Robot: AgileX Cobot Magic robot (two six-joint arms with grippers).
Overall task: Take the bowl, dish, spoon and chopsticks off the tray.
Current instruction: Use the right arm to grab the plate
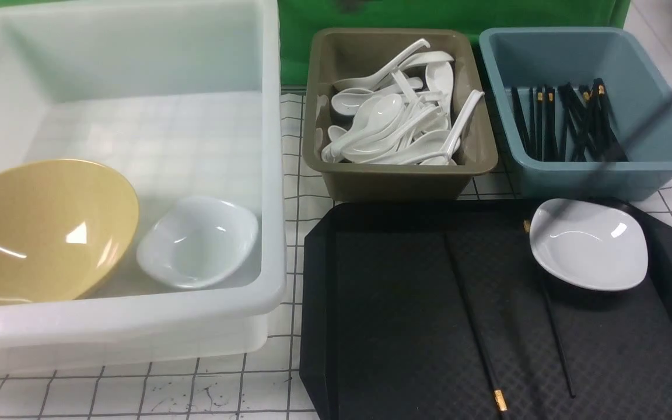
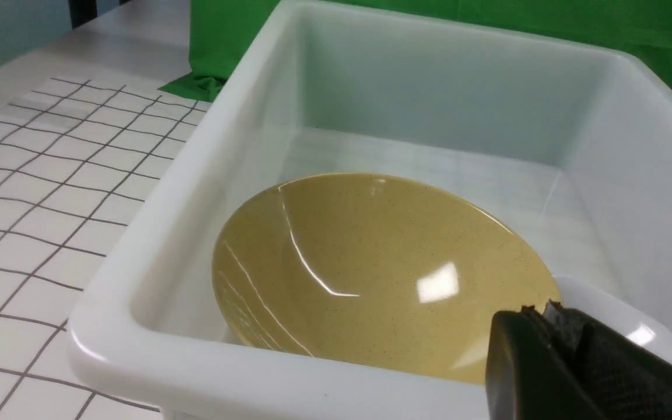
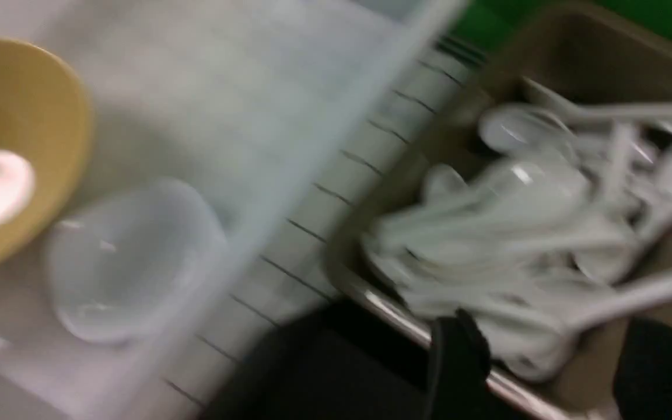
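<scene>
Reckoning the spoon step done, took the tray's dish and sticks as the work left. Found the right claw [image 3: 557, 341] spread wide and empty over the olive-brown tub [image 1: 394, 181] at twelve o'clock. Could not single out the task's spoon among the white spoons [image 1: 394, 128] heaped there. Found the left claw [image 2: 540, 318] pressed together, pinching nothing, at the rim of the white tub [image 1: 272, 233] at nine o'clock, with the mustard bowl [image 1: 38, 227] leaning inside beside a small white dish [image 1: 199, 242]. Saw on the black tray [image 1: 382, 326] at five o'clock a squarish white dish [image 1: 590, 245] near its two o'clock corner, lying across one black chopstick [image 1: 558, 344], the second chopstick [image 1: 471, 315] running toward six o'clock.

Judged it best to lift that dish first, by the rim and straight up, freeing the stick beneath. Would then pinch each stick near mid-length, low to the textured floor, for the blue tub [image 1: 592, 175] at one o'clock.

Could not find either claw in the front view, nor name the thin dark streak [image 1: 657, 114] crossing the blue tub. Found the right wrist view badly smeared.
</scene>
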